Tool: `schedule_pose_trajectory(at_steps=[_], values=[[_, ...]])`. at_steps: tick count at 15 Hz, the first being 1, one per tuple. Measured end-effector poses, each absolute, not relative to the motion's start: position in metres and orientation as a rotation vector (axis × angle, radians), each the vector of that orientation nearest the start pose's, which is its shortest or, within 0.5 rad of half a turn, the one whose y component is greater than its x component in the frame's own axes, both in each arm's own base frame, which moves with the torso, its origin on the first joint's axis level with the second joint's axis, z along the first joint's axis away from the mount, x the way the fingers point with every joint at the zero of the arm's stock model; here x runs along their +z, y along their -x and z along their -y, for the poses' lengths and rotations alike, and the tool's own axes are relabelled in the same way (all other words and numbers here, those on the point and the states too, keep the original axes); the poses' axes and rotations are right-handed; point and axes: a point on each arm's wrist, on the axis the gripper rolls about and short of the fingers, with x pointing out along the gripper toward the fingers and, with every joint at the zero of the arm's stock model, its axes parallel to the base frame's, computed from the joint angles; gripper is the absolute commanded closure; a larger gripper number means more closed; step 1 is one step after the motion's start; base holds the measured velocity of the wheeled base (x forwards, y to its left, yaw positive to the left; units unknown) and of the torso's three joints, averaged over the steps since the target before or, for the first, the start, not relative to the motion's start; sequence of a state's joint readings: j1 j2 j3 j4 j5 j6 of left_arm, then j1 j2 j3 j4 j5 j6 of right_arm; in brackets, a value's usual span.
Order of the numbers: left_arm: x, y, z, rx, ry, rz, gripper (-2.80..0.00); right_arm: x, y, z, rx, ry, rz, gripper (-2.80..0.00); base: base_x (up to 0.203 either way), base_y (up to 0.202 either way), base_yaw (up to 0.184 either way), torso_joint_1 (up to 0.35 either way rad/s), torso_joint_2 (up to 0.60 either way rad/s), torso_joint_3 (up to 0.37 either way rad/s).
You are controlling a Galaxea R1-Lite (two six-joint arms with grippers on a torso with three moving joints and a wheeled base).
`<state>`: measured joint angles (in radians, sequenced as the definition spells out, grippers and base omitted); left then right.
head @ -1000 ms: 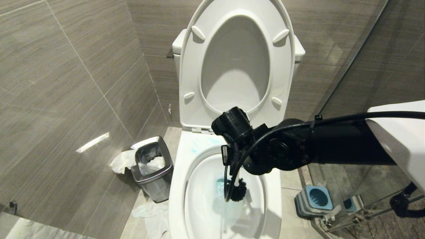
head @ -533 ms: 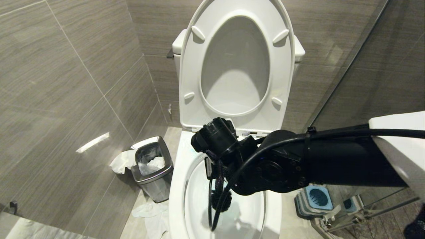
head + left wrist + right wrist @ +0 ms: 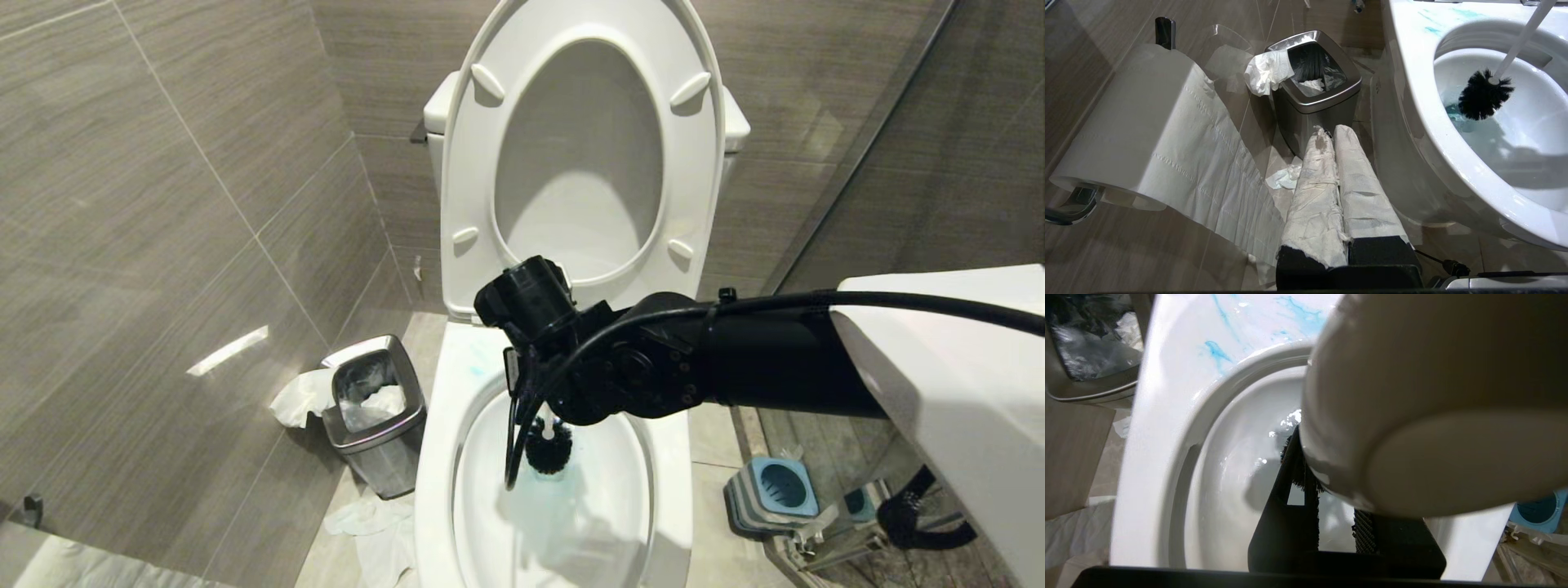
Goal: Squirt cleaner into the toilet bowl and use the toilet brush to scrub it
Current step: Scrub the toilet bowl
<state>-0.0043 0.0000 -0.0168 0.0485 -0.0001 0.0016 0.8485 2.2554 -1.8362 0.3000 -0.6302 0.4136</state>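
Since half a second ago your right arm has moved a little toward the seat hinge, and the brush [image 3: 549, 447] head now shows in full inside the bowl [image 3: 441, 457], over the blue-tinted water.

You are working in a narrow stall: grey-brown wood-grain tiles on the walls and floor, a glass panel on the right, the seat and lid standing upright against the tank. A steel bin [image 3: 374, 412] stuffed with paper stands on the floor left of the bowl, with crumpled paper lying around it. A grey-and-blue holder [image 3: 771, 494] sits on the floor to the right.

Your right gripper [image 3: 1331, 526] hangs over the bowl, its black fingers narrowed on the brush's white handle, which fills most of the right wrist view. That view also gives you the cleaner [image 3: 1218, 351] as turquoise streaks on the rim, barely visible from the head.

The left wrist view shows the slim handle slanting down to the black bristles, which sit just above the blue pool. It also shows a paper roll [image 3: 1139, 122] on a wall holder with a long sheet hanging loose. Your left gripper [image 3: 1331, 134], fingers wrapped in white paper and pressed together with nothing between them, is parked low beside the bowl, pointing at the bin.
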Motion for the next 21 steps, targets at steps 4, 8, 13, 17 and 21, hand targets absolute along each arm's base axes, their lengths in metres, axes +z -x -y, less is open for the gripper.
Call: schedule_pose_trajectory(at_steps=[4, 8, 13, 17, 21], values=[[0.075, 0.024, 0.000, -0.004, -0.002, -0.032, 0.00, 0.138, -0.330, -0.338, 0.065, 0.099, -0.583, 0.00, 0.000, 0.000, 0.000, 0.000, 0.00, 0.000], [0.075, 0.024, 0.000, -0.004, -0.002, -0.032, 0.00, 0.098, -0.353, -0.346, 0.039, 0.129, -0.612, 0.00, 0.000, 0.000, 0.000, 0.000, 0.00, 0.000], [0.075, 0.024, 0.000, -0.005, -0.002, -0.032, 0.00, 0.115, -0.346, -0.342, 0.046, 0.134, -0.616, 0.00, 0.000, 0.000, 0.000, 0.000, 0.00, 0.000], [0.075, 0.024, 0.000, -0.004, -0.002, -0.032, 0.00, 0.181, -0.315, -0.325, 0.080, 0.106, -0.584, 0.00, 0.000, 0.000, 0.000, 0.000, 0.00, 0.000], [0.075, 0.024, 0.000, -0.005, -0.002, -0.032, 0.00, 0.211, -0.300, -0.314, 0.090, 0.095, -0.566, 0.00, 0.000, 0.000, 0.000, 0.000, 0.00, 0.000]])
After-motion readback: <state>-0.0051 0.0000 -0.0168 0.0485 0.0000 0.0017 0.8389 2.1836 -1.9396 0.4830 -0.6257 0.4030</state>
